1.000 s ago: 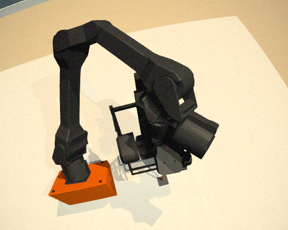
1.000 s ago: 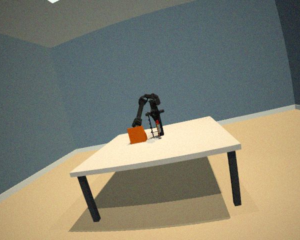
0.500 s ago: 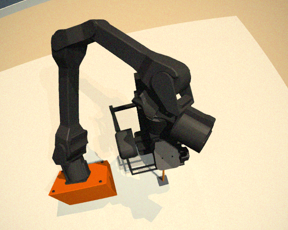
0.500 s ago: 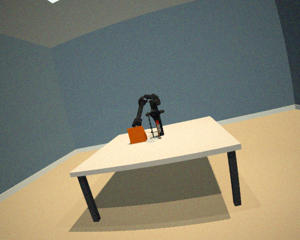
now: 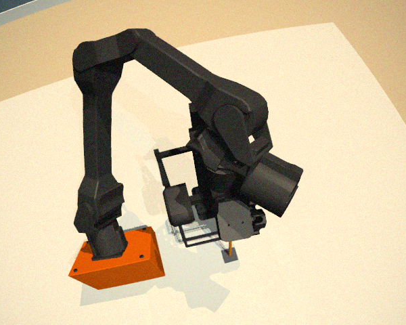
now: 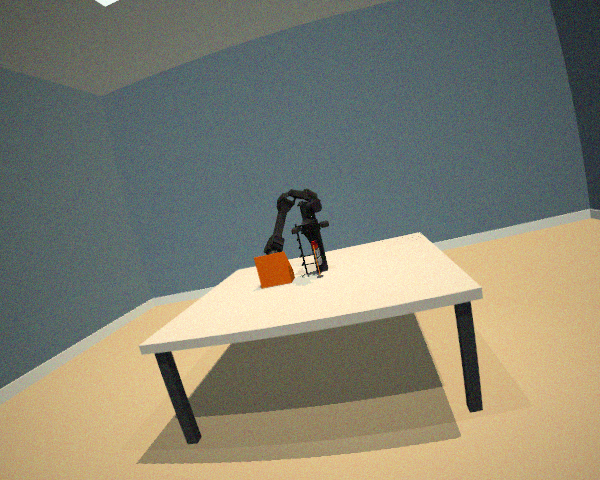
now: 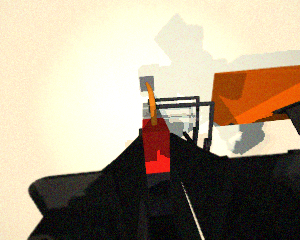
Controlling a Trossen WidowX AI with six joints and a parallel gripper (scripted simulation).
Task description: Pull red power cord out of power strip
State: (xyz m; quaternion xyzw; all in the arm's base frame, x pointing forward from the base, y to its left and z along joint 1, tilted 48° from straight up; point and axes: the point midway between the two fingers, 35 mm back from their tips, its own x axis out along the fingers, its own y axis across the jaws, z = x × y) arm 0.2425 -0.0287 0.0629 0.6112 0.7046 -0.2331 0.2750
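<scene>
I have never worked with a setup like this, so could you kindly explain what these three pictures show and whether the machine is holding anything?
It is one dark robot arm bolted to an orange base on a pale table. One picture looks down from above, one from across the room, and one from a camera on the wrist, looking along the fingers. Between them sits a red plug, and the gripper is shut on it. An orange cord runs from the plug to a small grey block on the table. A thin black frame stands beside the arm. I cannot make out the power strip clearly.
</scene>
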